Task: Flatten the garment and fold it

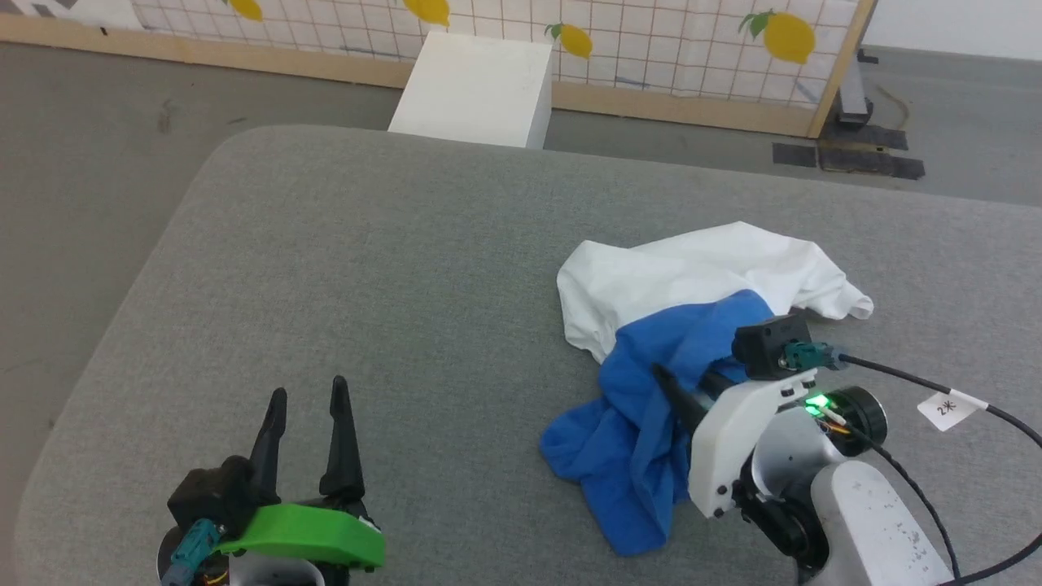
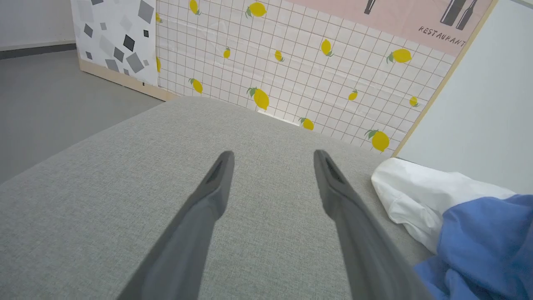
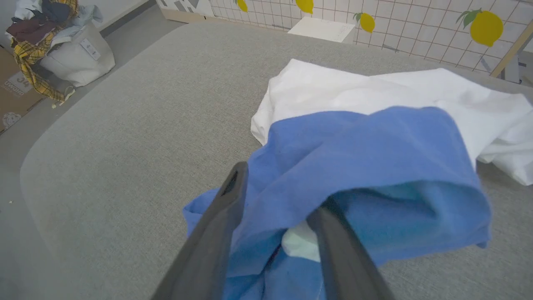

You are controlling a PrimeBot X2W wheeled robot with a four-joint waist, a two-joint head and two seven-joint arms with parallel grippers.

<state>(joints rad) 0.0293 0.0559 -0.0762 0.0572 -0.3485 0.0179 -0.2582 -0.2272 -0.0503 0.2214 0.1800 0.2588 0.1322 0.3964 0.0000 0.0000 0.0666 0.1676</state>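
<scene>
The garment point(image 1: 700, 268) lies crumpled on the right half of the grey padded table point(image 1: 366, 268). Its white body is bunched at the back and a broad blue part point(image 1: 643, 423) is heaped in front. My right gripper point(image 1: 684, 382) is pushed into the blue cloth. In the right wrist view the right gripper point(image 3: 281, 191) straddles a fold of the blue part: one finger lies outside it, the other under the cloth. The jaws stand apart. My left gripper point(image 1: 308, 391) rests open at the lower left, away from the garment point(image 2: 420, 196), and the left gripper point(image 2: 272, 154) holds nothing.
A white box point(image 1: 476, 85) stands beyond the table's far edge, before a lemon-patterned screen point(image 1: 651, 41). A basket of clothes point(image 3: 62, 46) sits on the floor off the table's left side. A tagged cable point(image 1: 948, 407) trails from my right wrist.
</scene>
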